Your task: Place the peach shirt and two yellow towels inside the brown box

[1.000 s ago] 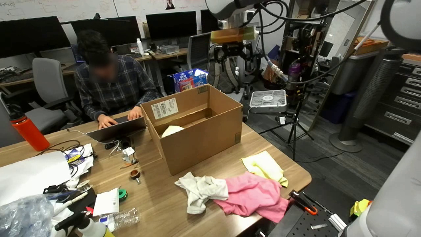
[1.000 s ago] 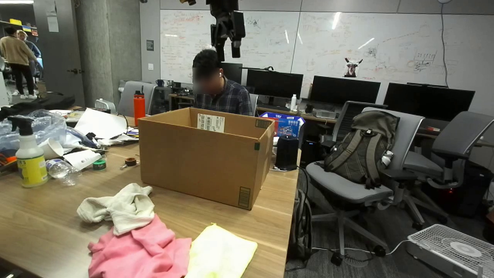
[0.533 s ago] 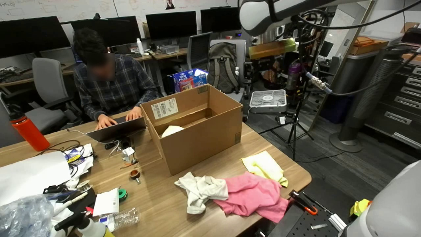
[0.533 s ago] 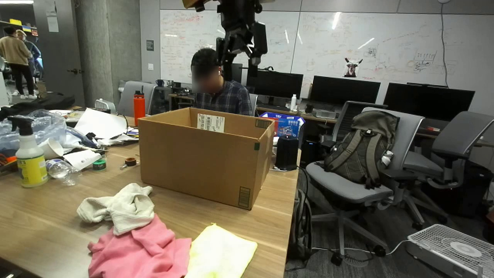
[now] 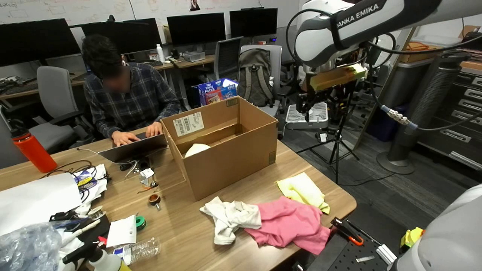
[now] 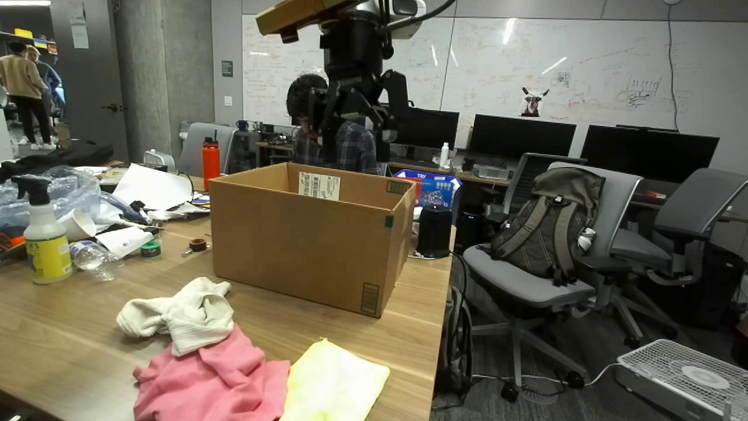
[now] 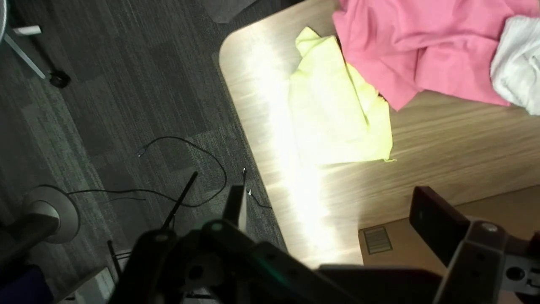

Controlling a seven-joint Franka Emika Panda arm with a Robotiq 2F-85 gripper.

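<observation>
The brown box (image 5: 229,162) stands on the table with its top uncovered and a white label on an inner wall. A pale peach-cream cloth (image 5: 197,149), perhaps the peach shirt, shows partly above its near wall; the rest is hidden inside. One of the two yellow towels (image 7: 337,109) lies flat near the table corner, also visible in both exterior views; the other is hidden or out of view. My gripper (image 7: 331,192) hangs high, its fingers wide apart with nothing between them. Below it, the wrist view shows bare tabletop between the yellow towel and a box corner.
A bright pink cloth (image 5: 288,222) touches the yellow towel, and a whitish cloth (image 5: 231,218) overlaps the pink one. Behind the box a person (image 5: 128,90) types on a laptop (image 5: 135,148). Bottles and clutter fill the table's left side. The table edge (image 7: 253,156) runs beside the towel.
My gripper has moved away from the box, rightward and down in an exterior view, lower and larger in another. It stays open; the cloths and the box have not moved.
</observation>
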